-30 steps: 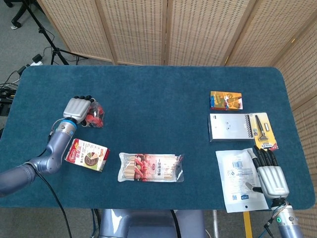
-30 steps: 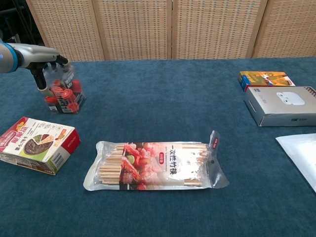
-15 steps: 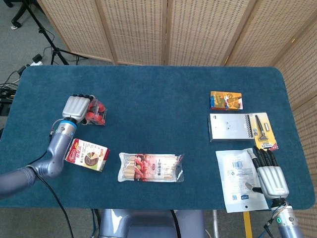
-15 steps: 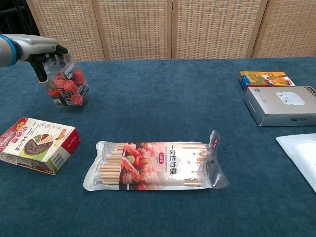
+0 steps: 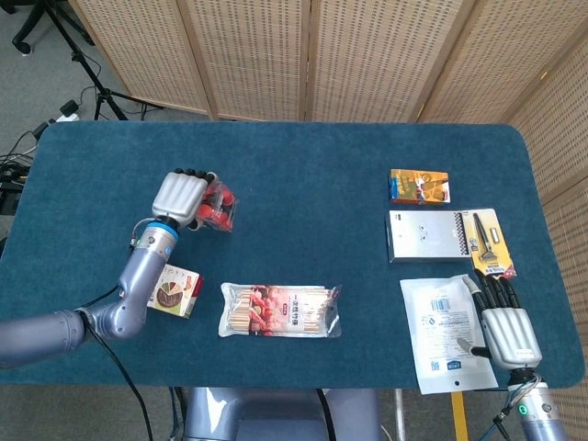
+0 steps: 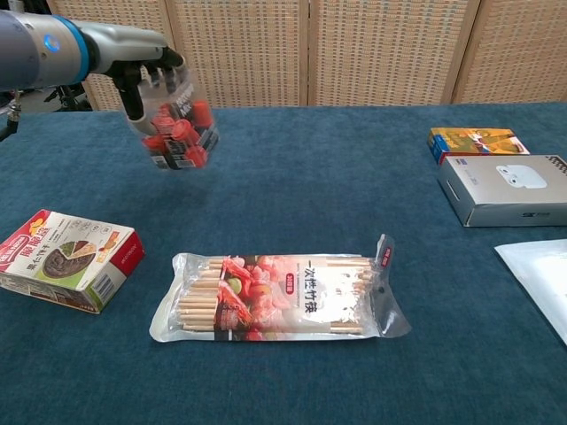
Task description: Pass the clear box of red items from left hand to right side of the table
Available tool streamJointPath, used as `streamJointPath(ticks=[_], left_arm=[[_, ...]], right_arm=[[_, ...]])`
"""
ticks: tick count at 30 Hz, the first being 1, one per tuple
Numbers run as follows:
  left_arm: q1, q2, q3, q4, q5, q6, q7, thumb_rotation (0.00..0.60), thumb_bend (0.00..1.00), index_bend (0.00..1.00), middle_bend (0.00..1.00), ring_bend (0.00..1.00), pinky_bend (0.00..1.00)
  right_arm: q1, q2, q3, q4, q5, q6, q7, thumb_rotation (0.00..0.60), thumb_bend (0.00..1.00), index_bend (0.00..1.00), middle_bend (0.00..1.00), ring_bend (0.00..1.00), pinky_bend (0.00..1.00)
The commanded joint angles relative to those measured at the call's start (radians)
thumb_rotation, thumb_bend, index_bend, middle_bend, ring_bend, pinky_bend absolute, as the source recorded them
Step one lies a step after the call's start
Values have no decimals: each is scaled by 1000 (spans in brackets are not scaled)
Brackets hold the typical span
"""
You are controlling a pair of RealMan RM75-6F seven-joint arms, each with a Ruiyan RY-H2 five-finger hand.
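Since earlier, left hand point(image 6: 146, 80) gripping clear box point(image 6: 177, 124) has lifted inward (transfer underway); we next need right hand point(image 5: 507, 329), held flat above the table, brought over.

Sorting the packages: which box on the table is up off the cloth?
The clear box of red items, gripped by the left hand; the other boxes lie flat on the table.

A table point(image 5: 303, 165) covered in dark blue-green cloth is shown before a folding screen point(image 5: 303, 55) of pale wooden frames with woven cane panels; the screen is also seen along the right side. Grey floor point(image 5: 37, 83) is visible at upper left, where a black tripod stand point(image 5: 87, 64) and loose cables point(image 5: 18, 161) are placed. Lighting is even.
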Motion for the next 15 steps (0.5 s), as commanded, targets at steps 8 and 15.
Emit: streamJointPath(ticks=[8,15], left_arm=[[-120,-157,-49,29,-149,60,96,600,434,690,331,266,283],[-160,-226,-78,80,-205,90,121,600,433,690,331,266,283]], right_arm=[[-2,20,1,2,3,-2,57,600,90,0,0,0,0],[1,26,-1,8,3,-12,81,600,91,0,0,0,0]])
